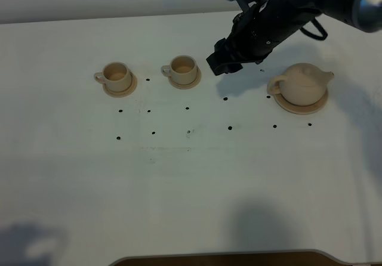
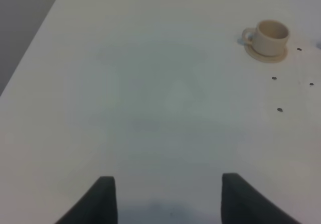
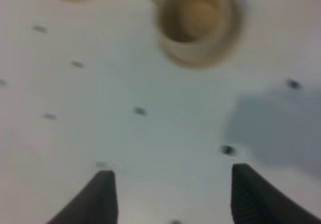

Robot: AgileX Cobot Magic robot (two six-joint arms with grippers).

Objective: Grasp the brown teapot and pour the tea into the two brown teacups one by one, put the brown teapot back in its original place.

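The brown teapot (image 1: 304, 83) stands upright on its wide saucer, its original place (image 1: 302, 106), at the right of the table. The two brown teacups (image 1: 116, 74) (image 1: 183, 68) sit on small saucers to the left. My right gripper (image 1: 222, 63) hovers between the right cup and the teapot, touching neither. In the right wrist view this gripper (image 3: 173, 171) is open and empty, with a blurred teacup (image 3: 195, 20) ahead. My left gripper (image 2: 168, 179) is open over bare table, far from a teacup (image 2: 271, 35). It is outside the exterior high view.
Small black dots (image 1: 229, 127) mark the white tablecloth in rows in front of the cups and teapot. The table's front edge (image 1: 227, 257) runs along the bottom of the exterior high view. The table's left edge (image 2: 30, 43) shows in the left wrist view.
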